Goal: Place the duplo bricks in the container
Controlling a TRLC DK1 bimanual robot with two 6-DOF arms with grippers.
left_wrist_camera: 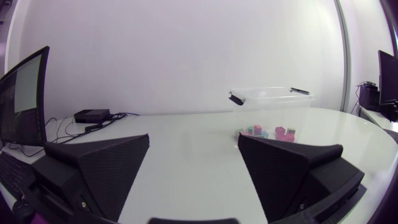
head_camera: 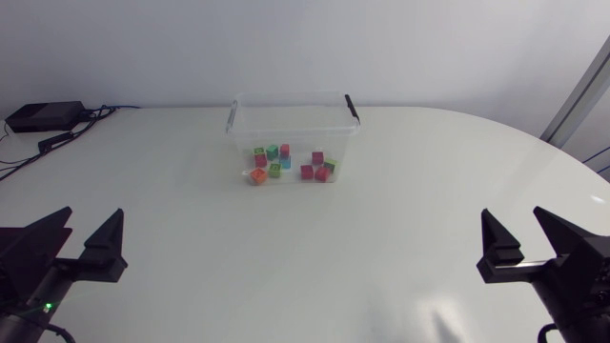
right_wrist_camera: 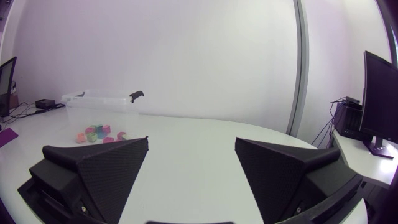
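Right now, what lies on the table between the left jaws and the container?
Nothing: in the head view the table from the open left jaws to the container is bare.

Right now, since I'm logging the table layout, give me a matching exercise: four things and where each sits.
1 container
2 bricks
3 left gripper
4 black box

A far left corner of the table
B inside the container
C near left edge, fingers open
D far middle of the table

Pairs: 1-D, 2-B, 3-C, 4-A
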